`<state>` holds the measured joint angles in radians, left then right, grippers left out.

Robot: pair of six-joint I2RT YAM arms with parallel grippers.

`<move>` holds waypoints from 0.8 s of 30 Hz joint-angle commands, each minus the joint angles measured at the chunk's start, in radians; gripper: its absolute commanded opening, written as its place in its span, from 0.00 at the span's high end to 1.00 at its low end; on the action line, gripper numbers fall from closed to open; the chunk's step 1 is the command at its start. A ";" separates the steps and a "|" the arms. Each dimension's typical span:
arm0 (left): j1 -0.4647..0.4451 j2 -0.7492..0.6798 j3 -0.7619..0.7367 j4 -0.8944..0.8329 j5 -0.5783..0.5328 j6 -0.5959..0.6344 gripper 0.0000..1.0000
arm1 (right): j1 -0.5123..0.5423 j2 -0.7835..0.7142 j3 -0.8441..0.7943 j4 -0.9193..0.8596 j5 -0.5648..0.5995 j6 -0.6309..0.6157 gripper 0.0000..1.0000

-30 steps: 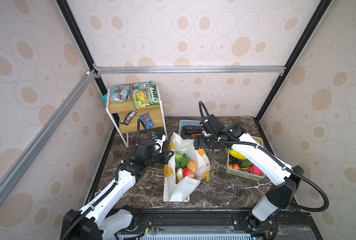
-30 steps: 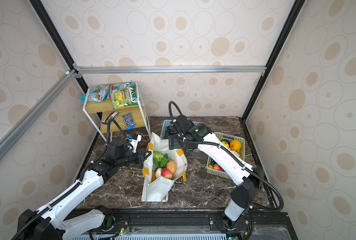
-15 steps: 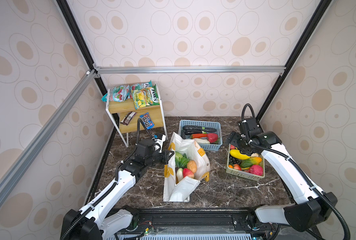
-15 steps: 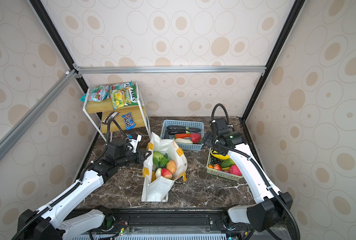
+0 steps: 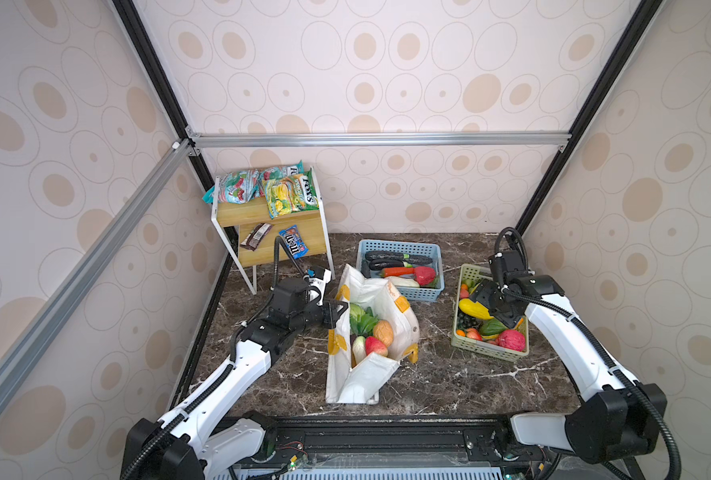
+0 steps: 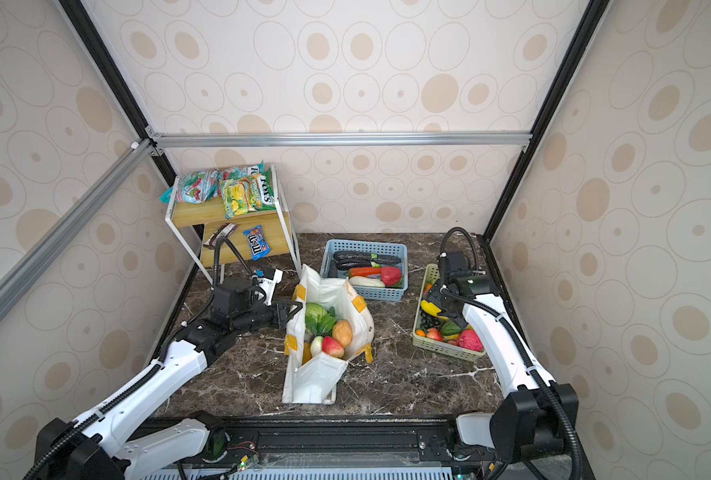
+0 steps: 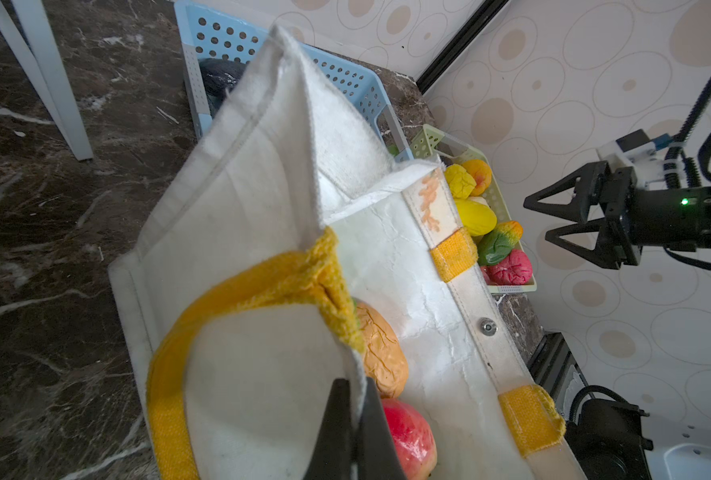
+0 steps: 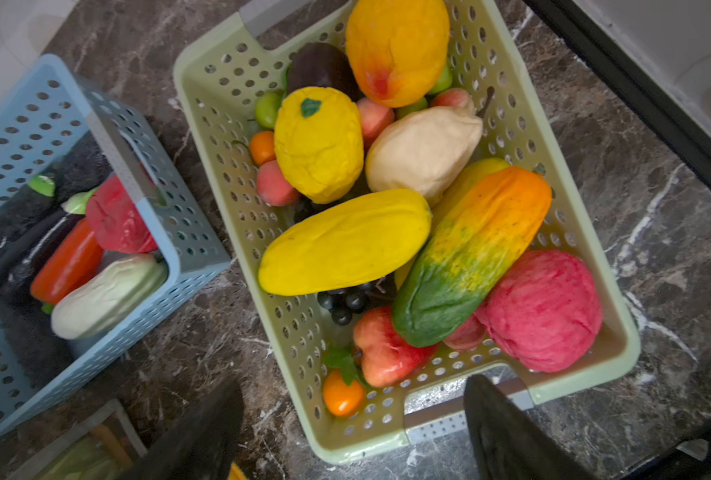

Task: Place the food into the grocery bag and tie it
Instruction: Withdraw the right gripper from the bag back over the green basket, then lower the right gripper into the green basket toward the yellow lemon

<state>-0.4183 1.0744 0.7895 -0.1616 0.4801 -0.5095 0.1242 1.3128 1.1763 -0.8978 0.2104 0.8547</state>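
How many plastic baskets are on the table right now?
2: a blue basket behind the grocery bag, a green basket to their right. None looks hidden.

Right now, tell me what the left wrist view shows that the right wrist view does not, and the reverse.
Only the left wrist view: the left gripper shut on the rim of the grocery bag, with a brown-orange round food and a red apple inside. Only the right wrist view: the dark grapes in the green basket and the orange carrot in the blue basket. Both: the two baskets, the long yellow fruit, and the right gripper, open and holding nothing.
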 commanded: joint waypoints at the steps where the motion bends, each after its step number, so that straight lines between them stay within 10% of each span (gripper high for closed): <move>1: -0.005 0.000 -0.003 0.026 -0.003 -0.004 1.00 | -0.013 -0.024 -0.051 0.065 -0.019 0.055 0.15; 24: -0.005 0.019 -0.003 0.030 -0.041 0.020 1.00 | -0.011 0.103 -0.237 0.428 -0.084 0.645 0.19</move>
<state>-0.4183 1.0992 0.7891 -0.1352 0.4561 -0.5083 0.1120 1.3952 0.9516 -0.4976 0.1238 1.3750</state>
